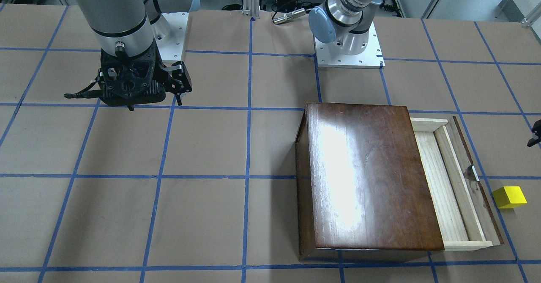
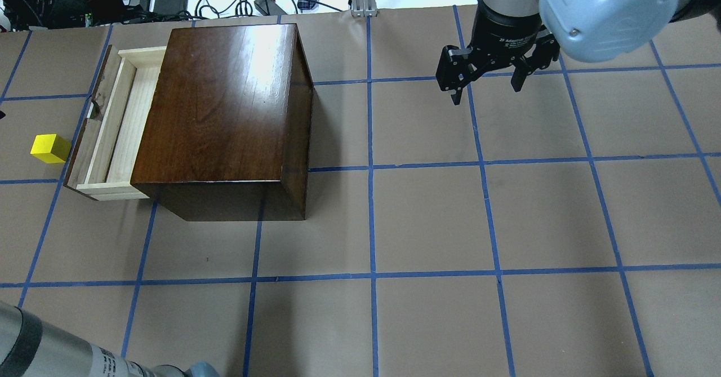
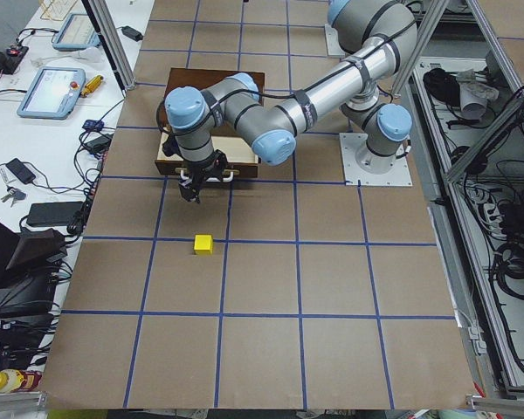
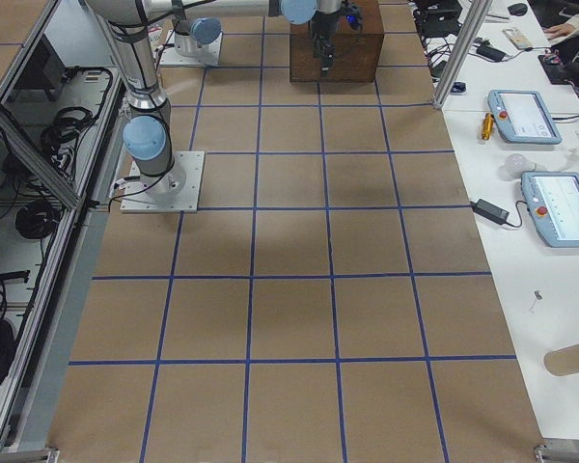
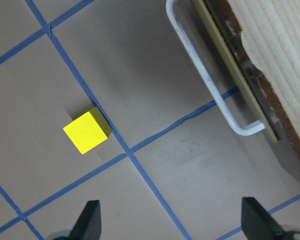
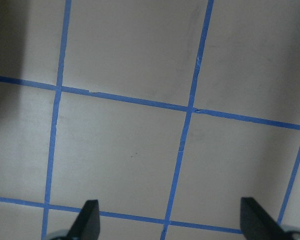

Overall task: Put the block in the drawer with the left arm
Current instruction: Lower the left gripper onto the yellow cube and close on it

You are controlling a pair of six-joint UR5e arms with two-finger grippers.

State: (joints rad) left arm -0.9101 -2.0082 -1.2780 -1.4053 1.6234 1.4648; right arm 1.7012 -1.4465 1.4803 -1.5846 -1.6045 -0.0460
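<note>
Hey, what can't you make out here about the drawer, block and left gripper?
The drawer: its back part sits under the box top in overhead and front-facing views, so anything there is unseen.
The block: unseen in the exterior right view, behind the box or past the top edge.
The left gripper: cut by the frame edge in the front-facing view; the wrist view shows only fingertips.

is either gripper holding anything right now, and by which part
Nothing is held. The left gripper is open above the table, where the yellow block lies free and untouched; the right gripper is open and empty too.
</note>
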